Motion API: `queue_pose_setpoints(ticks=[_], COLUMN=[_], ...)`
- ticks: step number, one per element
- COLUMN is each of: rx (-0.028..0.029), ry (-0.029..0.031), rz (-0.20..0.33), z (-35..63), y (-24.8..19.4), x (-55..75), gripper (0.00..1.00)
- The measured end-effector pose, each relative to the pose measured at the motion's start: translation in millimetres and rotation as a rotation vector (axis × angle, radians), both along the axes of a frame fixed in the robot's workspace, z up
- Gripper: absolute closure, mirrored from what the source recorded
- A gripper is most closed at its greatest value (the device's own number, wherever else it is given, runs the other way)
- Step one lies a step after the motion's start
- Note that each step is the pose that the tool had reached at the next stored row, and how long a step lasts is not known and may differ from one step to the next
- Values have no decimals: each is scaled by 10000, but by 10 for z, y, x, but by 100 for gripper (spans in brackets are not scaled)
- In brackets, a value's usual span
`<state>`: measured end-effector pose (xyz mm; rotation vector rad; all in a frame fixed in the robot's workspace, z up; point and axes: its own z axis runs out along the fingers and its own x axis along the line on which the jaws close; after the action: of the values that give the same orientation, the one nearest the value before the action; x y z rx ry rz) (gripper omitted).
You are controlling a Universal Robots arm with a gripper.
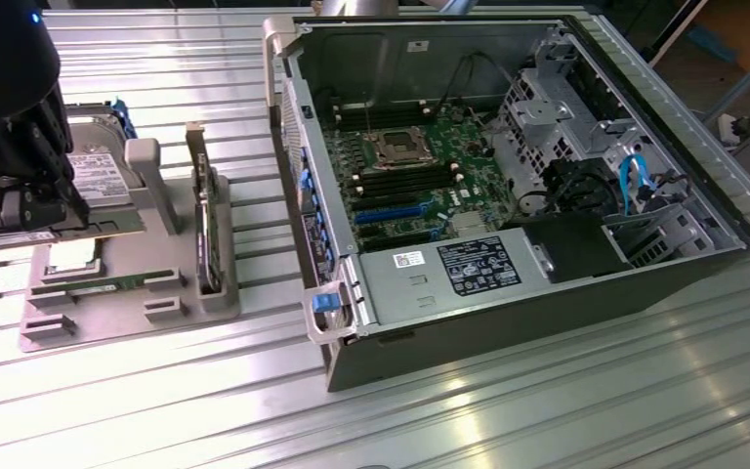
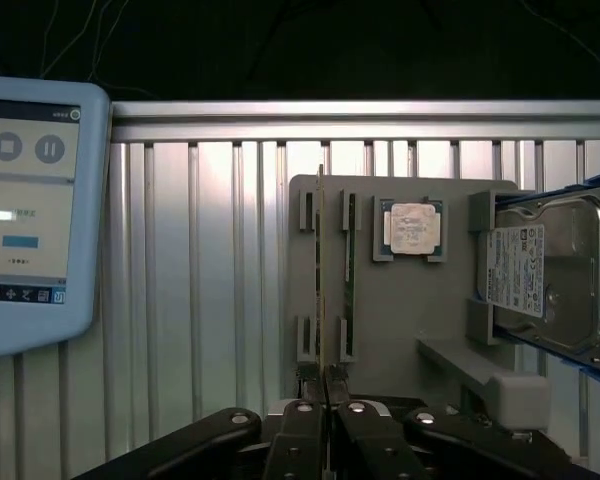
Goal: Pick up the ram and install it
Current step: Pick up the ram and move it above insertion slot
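While pinched edge-on across its thin faces, long narrow flat green circuit-board ram (image 2: 320, 280) held above grey moulded plastic tray (image 2: 400, 330), fingers (image 2: 302, 410) of black metal gripper (image 2: 325, 388) clamped together on it; well apart from open black steel computer case (image 1: 545, 303). Likely to pivot or slide in so slim a hold under any quick swing. Could clip second green memory stick (image 2: 350, 270), lying just beside in tray, or grey slot posts (image 2: 306, 205). Could knock case wall, or meet dark motherboard memory slots (image 1: 414, 181) tilted or notch-reversed, bending board or jamming halfway.
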<state>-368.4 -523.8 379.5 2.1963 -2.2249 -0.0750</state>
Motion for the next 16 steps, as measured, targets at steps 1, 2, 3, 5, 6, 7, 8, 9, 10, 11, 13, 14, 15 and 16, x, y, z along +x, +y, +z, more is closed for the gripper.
queue_pose_setpoints(ticks=[1,2,3,5,6,7,8,9,10,11,13,14,15,16], rx=[0,-1,0,-1,0,0,0,0,-1,-1,-1,0,0,-1], ry=[0,0,0,1,0,0,0,0,1,0,0,0,0,1], rz=[0,0,0,0,0,0,0,0,0,0,0,-1,0,-1], z=[0,0,0,0,0,0,0,0,1,0,0,0,0,0], y=[0,0,0,0,0,0,0,0,0,0,0,0,0,0], x=[10,22,33,56,68,80,97,111,127,139,169,183,197,210], gripper=[88,88,88,88,88,88,88,88,88,88,88,88,88,88])
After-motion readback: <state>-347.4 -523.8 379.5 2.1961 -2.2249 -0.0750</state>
